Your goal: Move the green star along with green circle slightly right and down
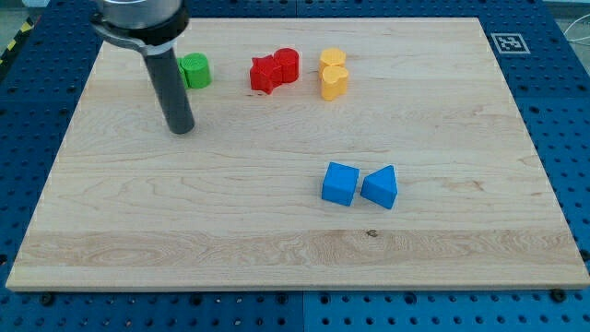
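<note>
A green circle block (195,70) stands near the view's top left on the wooden board (277,231). My rod comes down just left of it, and my tip (182,128) rests on the board a little below and left of the green circle, apart from it. The rod hides what lies directly left of the green circle; only a sliver of the green star shows.
A red star (265,75) touches a red cylinder (287,64) at the top middle. Two yellow blocks (333,74) stand right of them. A blue cube (339,183) and a blue triangular block (380,187) sit side by side at right of centre.
</note>
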Action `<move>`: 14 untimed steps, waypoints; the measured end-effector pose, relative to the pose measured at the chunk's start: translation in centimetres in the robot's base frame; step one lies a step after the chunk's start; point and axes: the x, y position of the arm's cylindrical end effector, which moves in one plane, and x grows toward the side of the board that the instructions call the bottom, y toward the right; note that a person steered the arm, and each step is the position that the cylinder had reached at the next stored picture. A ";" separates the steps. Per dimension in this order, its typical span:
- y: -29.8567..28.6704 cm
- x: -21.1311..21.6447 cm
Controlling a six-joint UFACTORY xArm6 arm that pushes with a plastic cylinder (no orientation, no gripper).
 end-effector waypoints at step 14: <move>-0.4 -7.7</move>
